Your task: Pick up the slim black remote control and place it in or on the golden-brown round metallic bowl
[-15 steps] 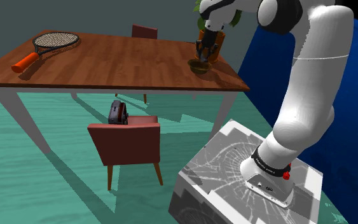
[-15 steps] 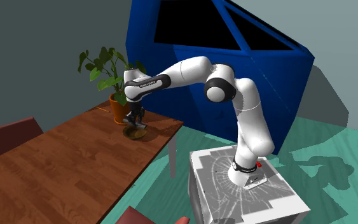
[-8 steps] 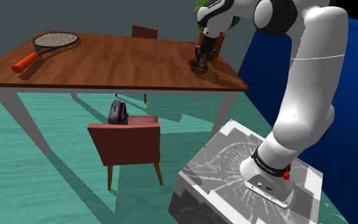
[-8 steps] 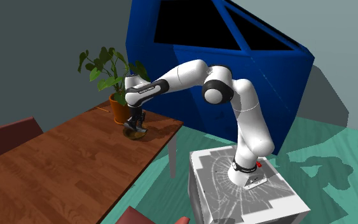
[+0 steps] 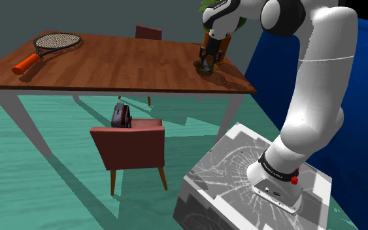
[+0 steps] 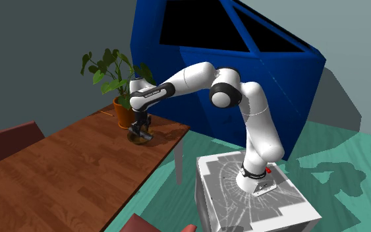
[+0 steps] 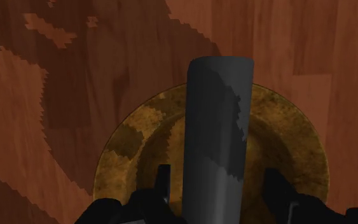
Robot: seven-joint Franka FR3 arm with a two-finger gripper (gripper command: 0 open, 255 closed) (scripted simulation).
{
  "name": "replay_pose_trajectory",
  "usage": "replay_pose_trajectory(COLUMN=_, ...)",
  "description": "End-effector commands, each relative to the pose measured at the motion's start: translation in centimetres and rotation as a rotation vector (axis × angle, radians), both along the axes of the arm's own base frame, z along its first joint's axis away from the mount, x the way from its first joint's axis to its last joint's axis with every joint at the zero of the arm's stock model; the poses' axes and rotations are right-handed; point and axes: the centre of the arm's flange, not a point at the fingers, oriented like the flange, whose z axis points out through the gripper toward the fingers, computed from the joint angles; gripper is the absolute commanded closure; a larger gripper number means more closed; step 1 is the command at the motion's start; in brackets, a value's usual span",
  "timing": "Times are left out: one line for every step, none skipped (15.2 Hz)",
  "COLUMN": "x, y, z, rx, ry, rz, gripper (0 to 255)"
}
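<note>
Remote sitting over the bowl, pincer standing open

The pincer (image 7: 219, 170) is hanging low over the golden-brown bowl (image 7: 301, 149) on the wooden bench (image 7: 75, 95). Its two fingers (image 7: 163, 181) are standing apart. The dark grey remote (image 7: 219, 127) is lying between them, but a thin gap is showing on each side, so they are not squeezing it. The remote's long side is pointing straight out from the pincer, across the bowl and past its far rim. I think it is resting on the bowl, so the pincer is only needing to go straight up without bumping it.
</note>
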Motion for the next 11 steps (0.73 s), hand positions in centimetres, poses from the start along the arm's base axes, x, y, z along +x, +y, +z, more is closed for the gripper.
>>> replay_pose_trajectory(x=0.0, y=0.0, z=0.0, rx=0.0, ry=0.001, rz=0.0, gripper=0)
replay_pose_trajectory(x=0.0, y=0.0, z=0.0, rx=0.0, ry=0.001, rz=0.0, gripper=0)
replay_pose_trajectory(x=0.0, y=0.0, z=0.0, rx=0.0, ry=0.001, rz=0.0, gripper=0)
replay_pose_trajectory(x=0.0, y=0.0, z=0.0, rx=0.0, ry=0.001, rz=0.0, gripper=0)
replay_pose_trajectory(x=0.0, y=0.0, z=0.0, rx=0.0, ry=0.001, rz=0.0, gripper=0)
replay_pose_trajectory(x=-0.1, y=-0.1, z=1.3, rx=0.0, ry=0.001, rz=0.0, gripper=0)
replay_pose_trajectory(x=-0.1, y=-0.2, z=2.6, rx=0.0, ry=0.001, rz=0.0, gripper=0)
replay_pose_trajectory(x=-0.2, y=-0.3, z=3.9, rx=0.0, ry=0.001, rz=0.0, gripper=0)
replay_pose_trajectory(x=-0.3, y=-0.3, z=5.0, rx=0.0, ry=0.001, rz=0.0, gripper=0)
replay_pose_trajectory(x=-0.3, y=-0.3, z=5.0, rx=0.0, ry=0.001, rz=0.0, gripper=0)
replay_pose_trajectory(x=-0.3, y=-0.3, z=5.0, rx=0.0, ry=0.001, rz=0.0, gripper=0)
